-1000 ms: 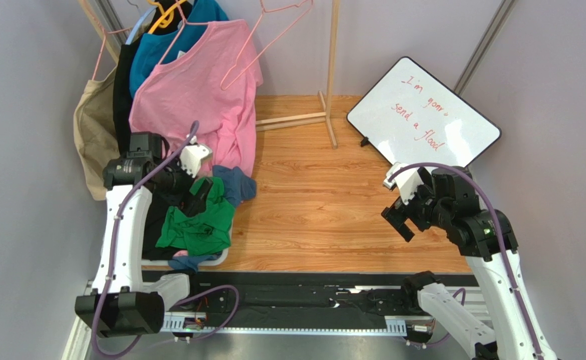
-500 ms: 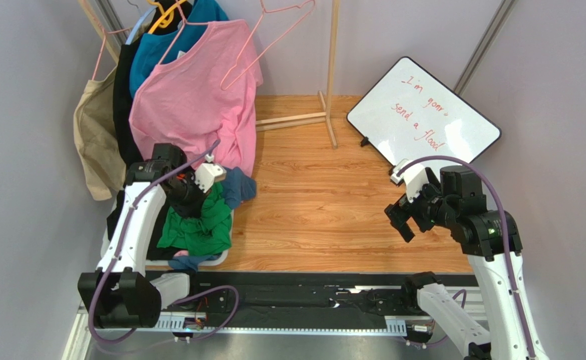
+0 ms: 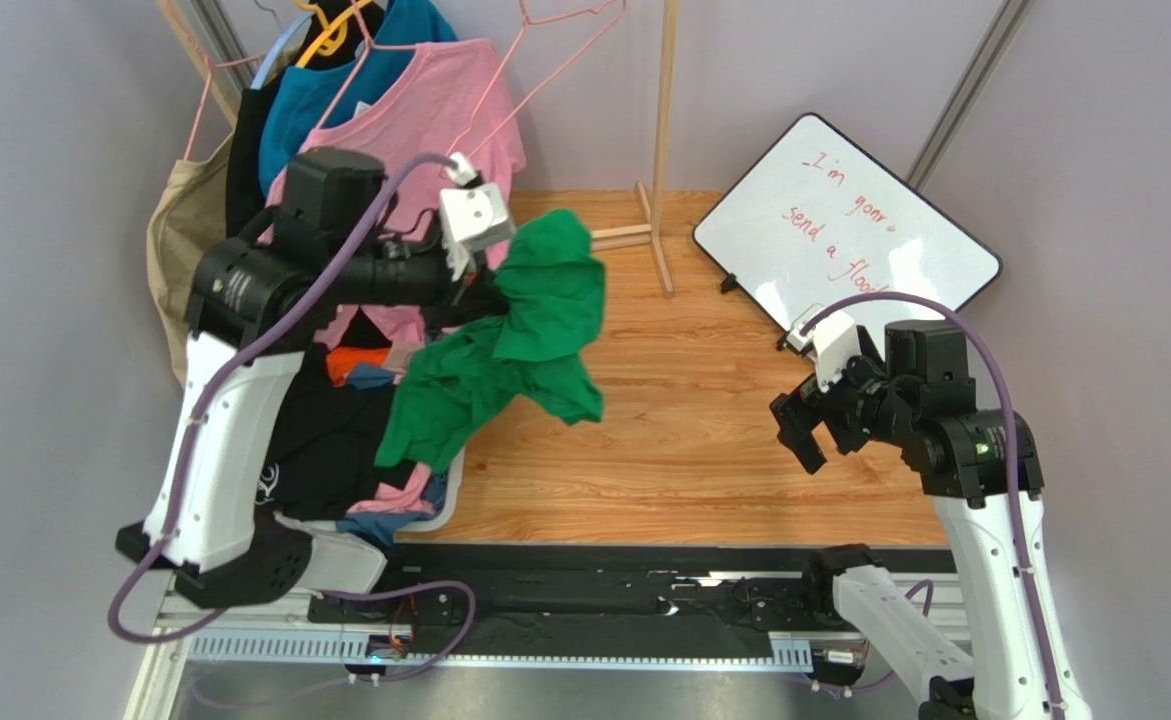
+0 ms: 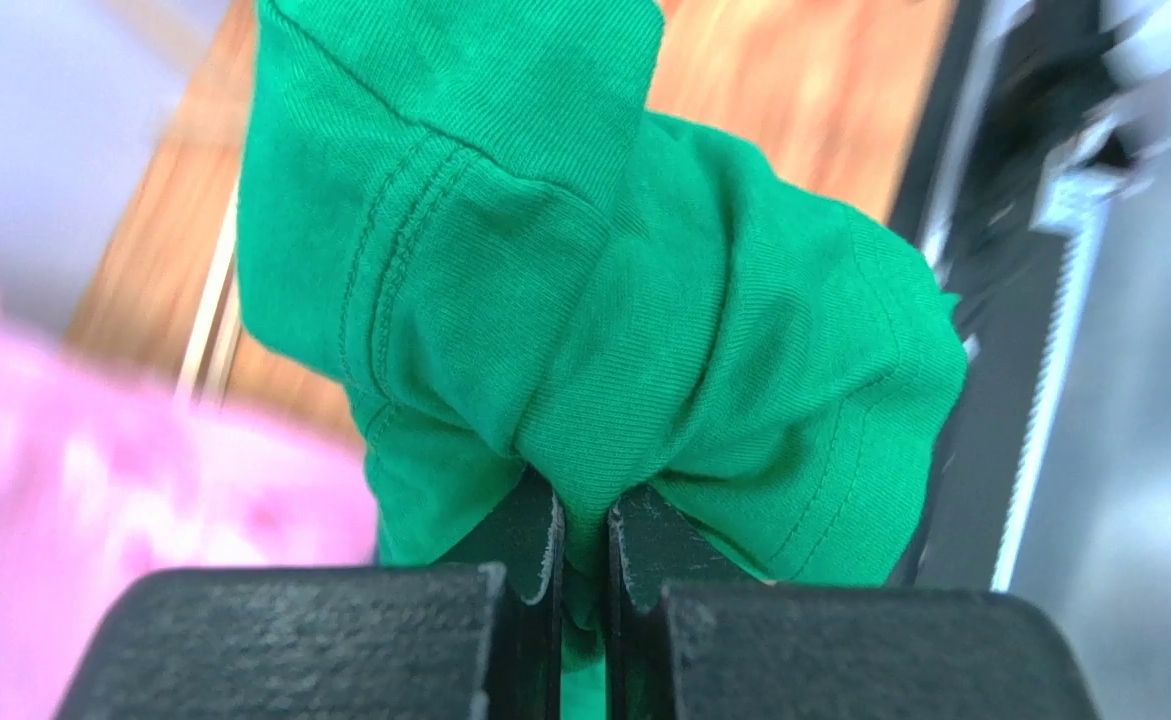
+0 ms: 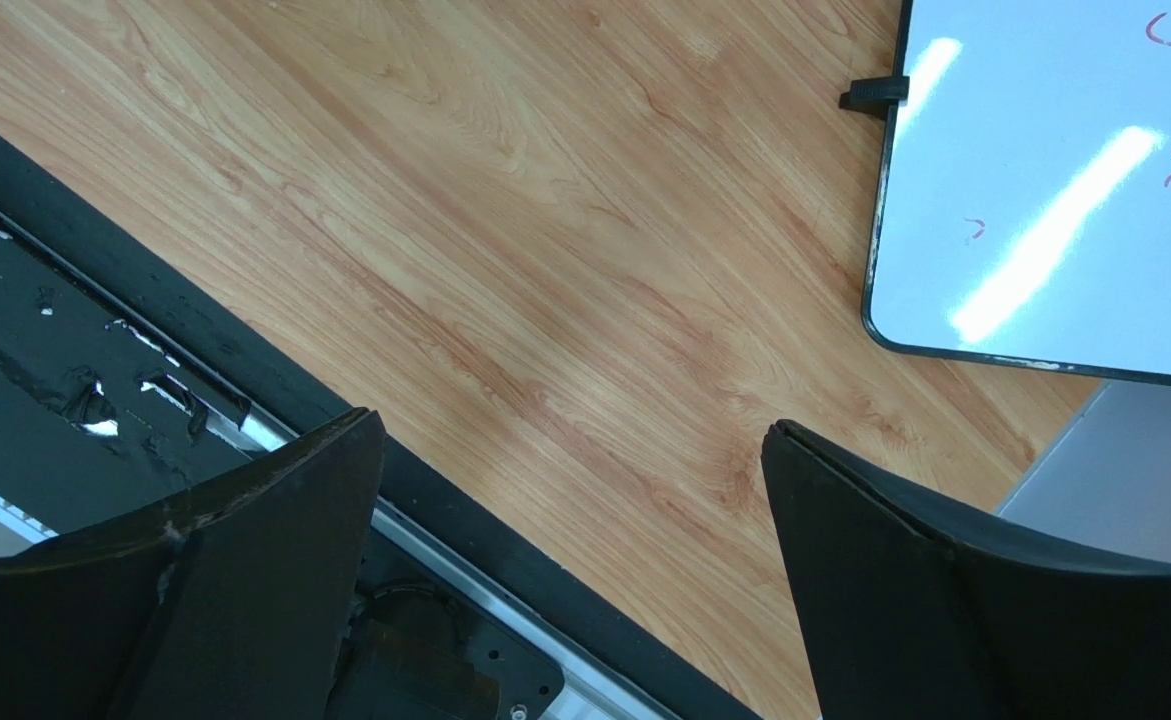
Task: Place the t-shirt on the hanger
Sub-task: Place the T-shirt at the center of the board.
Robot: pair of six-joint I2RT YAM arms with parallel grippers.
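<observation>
The t-shirt (image 4: 591, 300) hangs bunched from my left gripper (image 4: 585, 525), its jaws pinched tight on a fold of the green cloth (the rest billows out ahead of them and droops below). My right gripper (image 5: 576, 450) holds its jaws spread wide above the wooden floor (image 5: 546, 225), well apart from the shirt.

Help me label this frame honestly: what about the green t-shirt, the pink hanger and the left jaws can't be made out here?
The t-shirt: neck opening and label buried in its own folds, top and left wrist views.
The hanger: hook cut off by the top view's upper edge; absent from wrist views.
The left gripper: which part of the t-shirt its jaws pinch, covered by cloth.
The pink cloth, left wrist view: blurred.
</observation>
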